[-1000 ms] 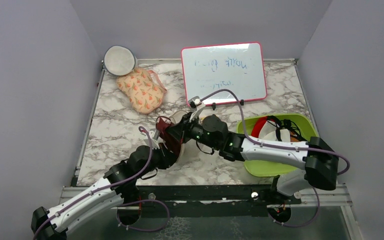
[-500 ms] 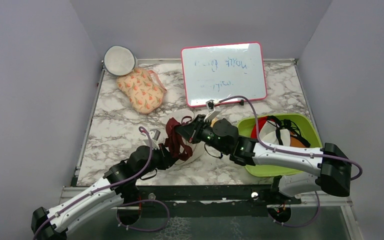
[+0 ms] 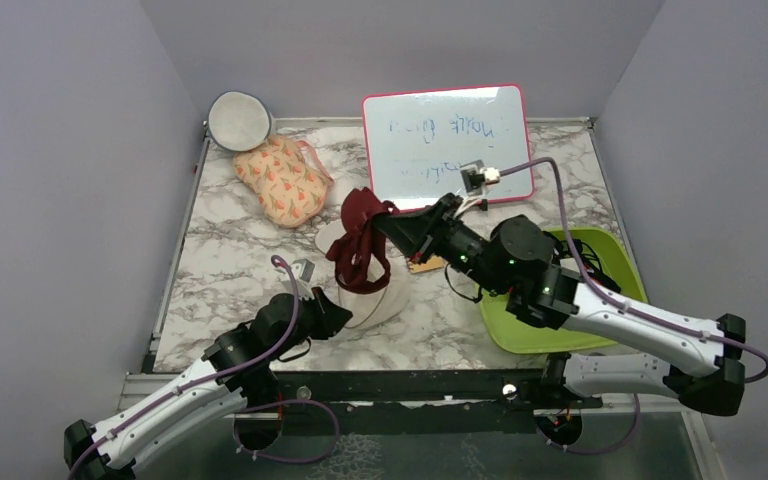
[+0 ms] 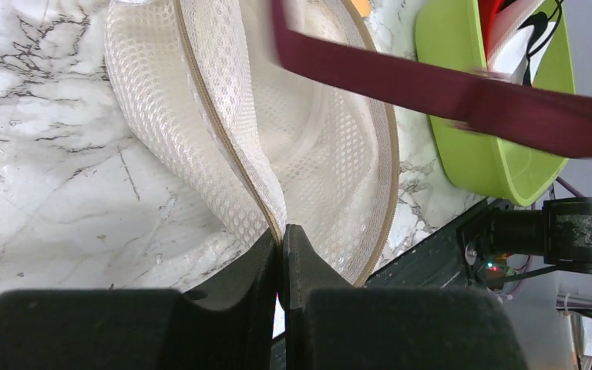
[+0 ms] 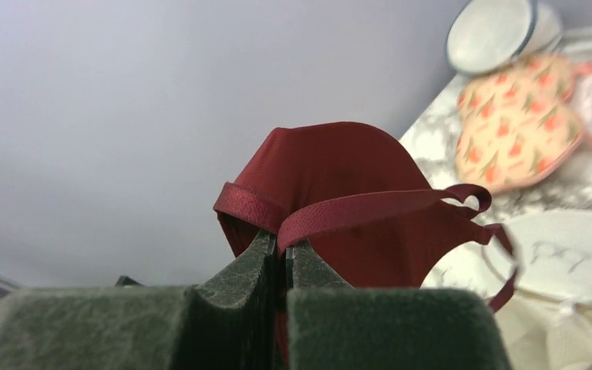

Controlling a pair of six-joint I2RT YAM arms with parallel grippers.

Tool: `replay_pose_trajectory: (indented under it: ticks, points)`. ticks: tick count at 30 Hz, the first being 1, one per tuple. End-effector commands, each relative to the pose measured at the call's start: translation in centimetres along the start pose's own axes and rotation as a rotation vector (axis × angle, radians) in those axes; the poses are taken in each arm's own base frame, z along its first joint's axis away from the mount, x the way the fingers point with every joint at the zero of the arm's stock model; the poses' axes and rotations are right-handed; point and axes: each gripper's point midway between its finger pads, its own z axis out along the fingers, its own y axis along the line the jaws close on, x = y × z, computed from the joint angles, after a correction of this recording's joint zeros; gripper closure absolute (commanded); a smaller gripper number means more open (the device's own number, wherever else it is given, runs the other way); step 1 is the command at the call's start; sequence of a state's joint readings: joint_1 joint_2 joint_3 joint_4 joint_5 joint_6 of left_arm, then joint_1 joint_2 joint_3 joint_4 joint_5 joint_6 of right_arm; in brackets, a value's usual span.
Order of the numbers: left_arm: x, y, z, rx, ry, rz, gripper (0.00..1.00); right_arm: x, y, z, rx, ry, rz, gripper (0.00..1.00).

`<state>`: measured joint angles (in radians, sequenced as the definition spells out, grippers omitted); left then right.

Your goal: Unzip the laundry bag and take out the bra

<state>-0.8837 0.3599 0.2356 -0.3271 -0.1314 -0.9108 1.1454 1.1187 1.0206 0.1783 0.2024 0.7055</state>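
Observation:
The cream mesh laundry bag point(image 3: 368, 290) lies open on the marble table; its tan zipper edge shows in the left wrist view point(image 4: 223, 146). My left gripper point(image 3: 338, 316) is shut on the bag's near zipper edge point(image 4: 280, 231). My right gripper point(image 3: 388, 215) is shut on the dark red bra point(image 3: 360, 240) and holds it in the air above the bag. The bra point(image 5: 339, 208) hangs from the fingers with its straps dangling. One red strap point(image 4: 447, 92) crosses over the open bag in the left wrist view.
A green tub point(image 3: 570, 300) with clothes sits at the right front. A pink-framed whiteboard point(image 3: 447, 147) stands at the back. A peach floral pouch point(image 3: 282, 180) and a grey-rimmed white bowl point(image 3: 239, 120) lie at the back left. An orange notepad point(image 3: 422, 263) peeks out under the right arm.
My right gripper has lifted the red bra up and back, out of the bag. The left gripper has kept its hold on the bag's edge.

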Motion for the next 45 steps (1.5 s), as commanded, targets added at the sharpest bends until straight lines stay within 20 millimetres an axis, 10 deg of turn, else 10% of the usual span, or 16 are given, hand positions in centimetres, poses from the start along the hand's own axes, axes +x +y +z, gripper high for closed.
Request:
replay_pose_trajectory:
  ticks: [1, 8, 22, 34, 45]
  points:
    - [-1.0, 0.0, -0.2, -0.023, -0.029, 0.006, 1.00, -4.2, -1.5, -2.4, 0.123, -0.079, -0.186, 0.99]
    - [-1.2, 0.2, -0.4, -0.050, -0.025, 0.029, 0.90, -7.3, -7.9, -7.8, 0.466, -0.128, -0.414, 0.99]
    - [-3.0, 0.2, -1.3, -0.104, -0.066, 0.045, 0.45, -14.4, -14.3, -19.6, 1.062, -0.246, -0.718, 0.99]
    - [-4.9, -0.9, -2.5, -0.108, -0.104, 0.073, 0.25, -18.3, -14.4, -28.1, 1.308, -0.361, -0.650, 0.99]
    - [-8.6, -2.2, -3.7, -0.134, -0.199, 0.139, 0.18, -15.3, -17.4, -30.7, 1.336, -0.438, -0.563, 0.99]
